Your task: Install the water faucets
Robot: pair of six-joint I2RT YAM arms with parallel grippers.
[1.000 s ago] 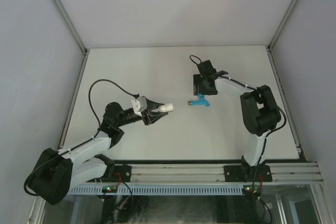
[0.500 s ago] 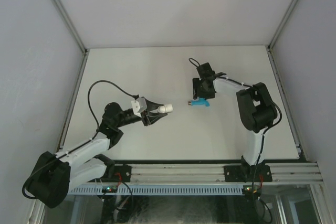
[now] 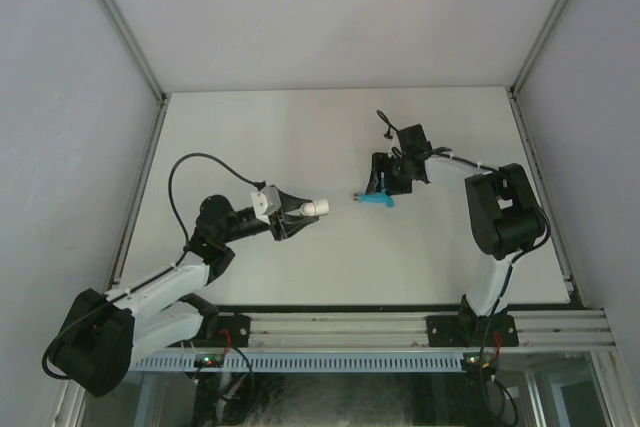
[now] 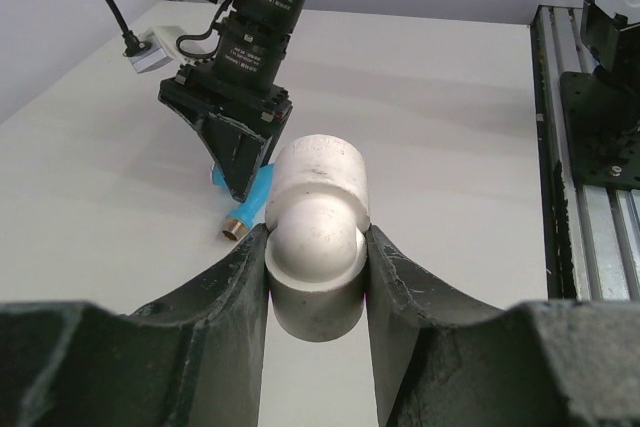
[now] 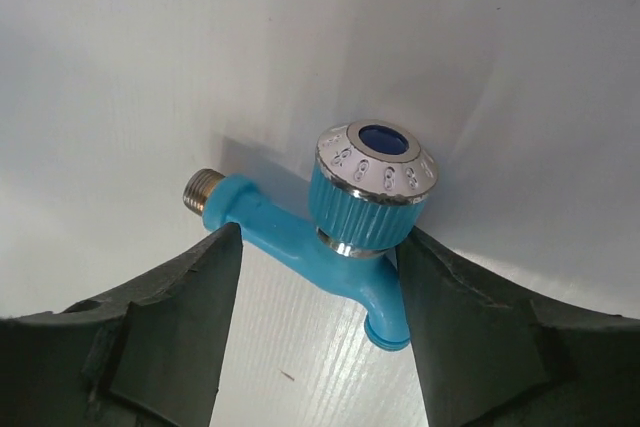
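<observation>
The bright blue water faucet (image 3: 374, 199) is near the table's middle, threaded end pointing left. My right gripper (image 3: 381, 190) is closing on it. In the right wrist view the faucet (image 5: 330, 247) spans the gap, one finger (image 5: 190, 297) near its body and the other near the ribbed handle. My left gripper (image 3: 300, 212) is shut on the white-grey pipe fitting (image 3: 318, 207) and holds it above the table, a short way left of the faucet. In the left wrist view the fitting (image 4: 318, 222) sits between the fingers, with the faucet (image 4: 250, 202) and right gripper (image 4: 240, 182) just beyond it.
The white table (image 3: 300, 137) is walled at the back and both sides. An aluminium rail (image 3: 400, 327) with the arm bases runs along the near edge and also shows at the right of the left wrist view (image 4: 590, 147).
The right wrist has turned and now reaches the faucet from the right. The faucet has shifted slightly left. The left arm with the fitting has barely moved.
</observation>
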